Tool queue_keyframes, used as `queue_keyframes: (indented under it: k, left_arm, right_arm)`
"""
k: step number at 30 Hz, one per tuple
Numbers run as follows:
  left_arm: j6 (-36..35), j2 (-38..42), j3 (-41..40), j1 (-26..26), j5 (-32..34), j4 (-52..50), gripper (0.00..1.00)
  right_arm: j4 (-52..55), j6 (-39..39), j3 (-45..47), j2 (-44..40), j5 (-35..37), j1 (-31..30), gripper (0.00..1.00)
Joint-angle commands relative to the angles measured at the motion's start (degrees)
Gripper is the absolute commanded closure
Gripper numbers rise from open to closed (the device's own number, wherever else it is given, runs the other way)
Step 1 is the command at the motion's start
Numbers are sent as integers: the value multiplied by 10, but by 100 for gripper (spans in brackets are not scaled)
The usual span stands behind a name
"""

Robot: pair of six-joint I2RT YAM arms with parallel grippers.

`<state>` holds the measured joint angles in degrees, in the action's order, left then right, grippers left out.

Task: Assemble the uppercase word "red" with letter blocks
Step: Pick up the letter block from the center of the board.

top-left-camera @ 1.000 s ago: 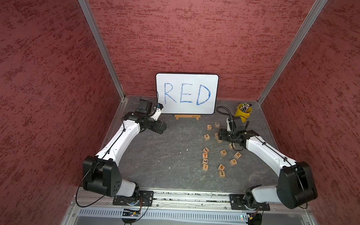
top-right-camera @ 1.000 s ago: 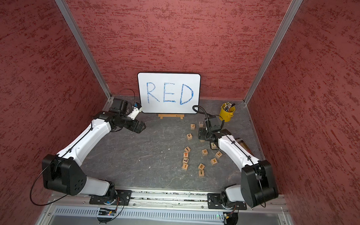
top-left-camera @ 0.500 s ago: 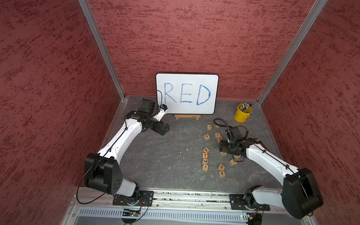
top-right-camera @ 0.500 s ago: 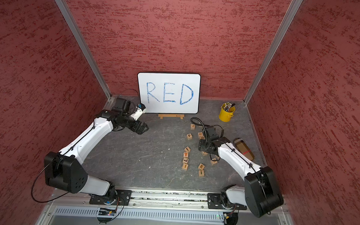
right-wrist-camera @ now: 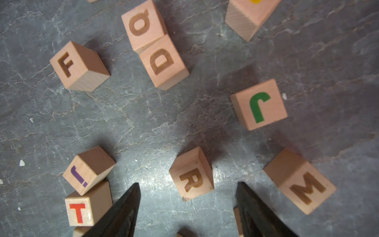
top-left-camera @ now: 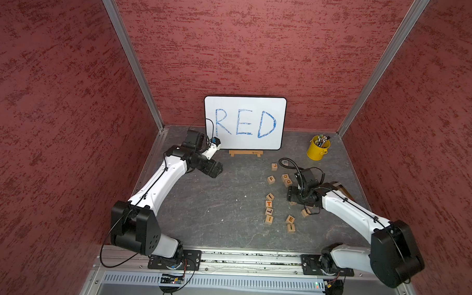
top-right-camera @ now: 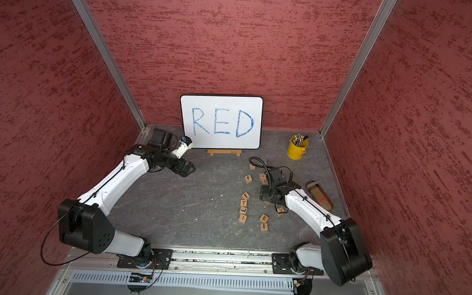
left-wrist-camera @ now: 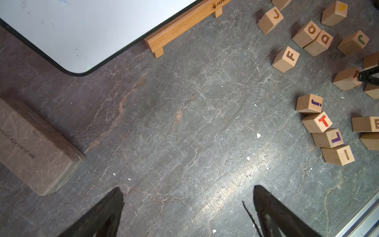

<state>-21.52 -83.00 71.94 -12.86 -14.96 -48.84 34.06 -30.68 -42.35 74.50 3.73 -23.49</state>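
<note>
Right gripper (right-wrist-camera: 187, 184) sits low over block cluster, right of centre in both top views. I see fingers partly spread, R block (right-wrist-camera: 191, 173) on table between tips, no contact visible. D block (right-wrist-camera: 164, 61) further out, touching neighbouring block (right-wrist-camera: 143, 24). E block (top-left-camera: 290, 219) lower in frame, apart from both. Left gripper (left-wrist-camera: 188, 187) spread wide, holding nothing, over bare table (left-wrist-camera: 184, 123) near whiteboard (top-left-camera: 244, 121).

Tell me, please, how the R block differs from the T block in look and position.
The R block bears a brown letter, the T block a bright red one. The R block stands apart, just ahead of the open right gripper; the T block touches a purple-lettered cube. Both are light-wood cubes on the table.
</note>
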Motion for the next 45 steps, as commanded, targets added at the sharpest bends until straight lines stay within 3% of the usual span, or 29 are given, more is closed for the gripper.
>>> queue_keyframes:
  k: [1,5,11,22,45]
  left_arm:
    - [-12,18,-17,-2,-2,6,0]
    - [-15,25,-30,-2,-3,7,0]
    - [-14,43,-52,-3,-4,12,0]
    - [-14,55,-62,-2,1,8,1]
    - [-12,70,-65,-2,11,3,0]
  right_arm:
    - [-10,-6,-4,9,6,-4,25]
    - [-16,19,-24,41,0,-4,26]
    - [-7,33,-35,68,-10,-6,38]
    - [-1,43,-31,85,-1,-14,39]
    - [1,55,-42,122,35,-16,55]
